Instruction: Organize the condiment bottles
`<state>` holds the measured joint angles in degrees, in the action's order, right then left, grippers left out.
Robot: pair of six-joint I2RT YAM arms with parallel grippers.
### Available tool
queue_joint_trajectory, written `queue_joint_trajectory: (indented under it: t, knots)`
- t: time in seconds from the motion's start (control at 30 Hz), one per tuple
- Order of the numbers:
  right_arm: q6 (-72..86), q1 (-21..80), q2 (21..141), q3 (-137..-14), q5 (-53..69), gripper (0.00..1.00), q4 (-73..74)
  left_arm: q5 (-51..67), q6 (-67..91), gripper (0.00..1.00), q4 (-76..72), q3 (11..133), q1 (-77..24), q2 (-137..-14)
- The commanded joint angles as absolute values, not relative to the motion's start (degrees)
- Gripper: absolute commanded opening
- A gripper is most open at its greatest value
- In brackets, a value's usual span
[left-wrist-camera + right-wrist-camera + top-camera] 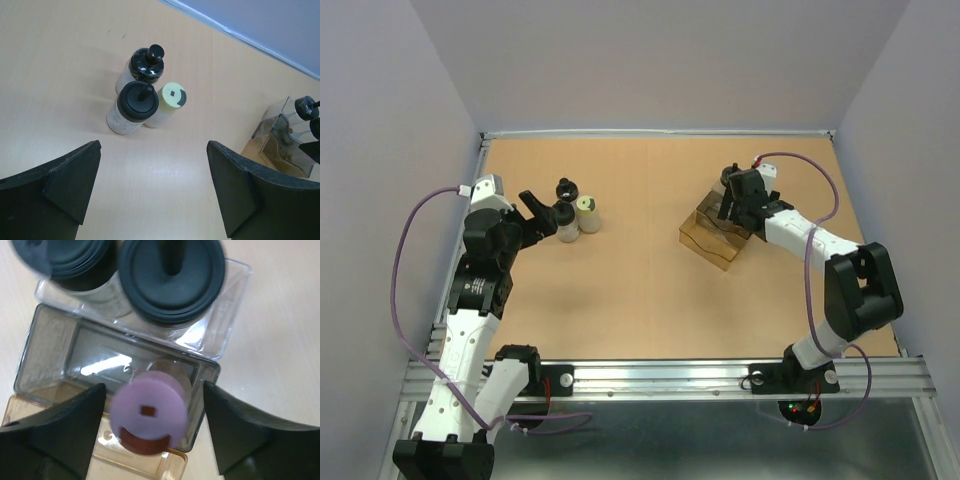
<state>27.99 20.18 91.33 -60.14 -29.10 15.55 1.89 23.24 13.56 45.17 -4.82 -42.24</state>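
Right wrist: pink-capped bottle (149, 412) stands inside the box (45, 340), your right gripper (154, 390) parted clear of its cap. Three bottles (135, 100) stand well left of the box; left gripper (153, 144) wide. Likely light, rigid, slick: pinch below the cap.

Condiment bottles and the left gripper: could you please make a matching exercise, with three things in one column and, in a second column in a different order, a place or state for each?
Column 1
1. pink-capped bottle
2. yellow-green-capped bottle
3. left gripper

Column 2
A. open, holding nothing
B. in the grey compartment of the tiered box
C. standing on the table, beside black-capped bottles

Pairs: 1-B, 2-C, 3-A
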Motion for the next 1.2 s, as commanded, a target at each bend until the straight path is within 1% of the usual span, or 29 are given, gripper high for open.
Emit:
queue_joint_trajectory:
  t: [0.0, 0.03, 0.07, 0.2, 0.3, 0.4, 0.43, 0.6, 0.7, 0.9, 0.97, 1.17]
  knots:
    - [25.4, 20.0, 89.1, -61.8, -24.6, 0.86, 13.2, 4.6, 20.8, 0.99, 11.6, 46.9, -5.2, -42.1]
    - [24.9, 20.0, 88.8, -62.1, -23.7, 0.91, 13.4, 5.2, 20.5, 0.99, 11.5, 47.0, -5.2, -42.4]
    - [24.2, 20.0, 87.7, -62.5, -23.4, 1.00, 13.5, 5.8, 19.9, 0.99, 11.5, 47.5, -5.3, -42.9]
    - [23.4, 20.0, 84.6, -63.9, -22.8, 1.00, 16.1, 7.0, 18.7, 0.99, 12.6, 50.7, -5.9, -47.7]
    - [22.6, 20.0, 81.5, -64.5, -23.0, 1.00, 18.5, 5.9, 17.2, 0.99, 14.1, 55.2, -9.1, -52.4]
    - [22.1, 20.0, 77.0, -65.9, -23.4, 1.00, 21.7, 2.6, 16.0, 0.99, 15.8, 59.7, -14.5, -57.8]
    - [21.8, 20.0, 76.2, -67.0, -23.6, 1.00, 22.5, 0.5, 15.7, 0.98, 16.8, 61.6, -17.2, -59.4]
    - [20.7, 20.0, 73.5, -69.3, -22.3, 1.00, 26.4, -8.9, 14.7, 0.95, 20.7, 68.3, -24.2, -69.6]
    - [20.2, 20.0, 72.2, -69.6, -21.8, 1.00, 28.4, -12.7, 14.5, 0.92, 23.5, 74.0, -25.5, -78.8]
    - [20.4, 20.0, 70.5, -68.6, -21.4, 1.00, 29.4, -15.4, 14.7, 0.88, 26.7, 82.9, -26.4, -89.8]
    - [20.3, 20.0, 70.2, -68.3, -21.0, 1.00, 29.7, -17.6, 16.2, 0.86, 28.5, 85.2, -26.4, -91.8]
    - [20.0, 20.0, 69.3, -67.8, -21.2, 1.00, 30.1, -20.3, 18.2, 0.85, 28.3, 85.4, -26.5, -95.0]
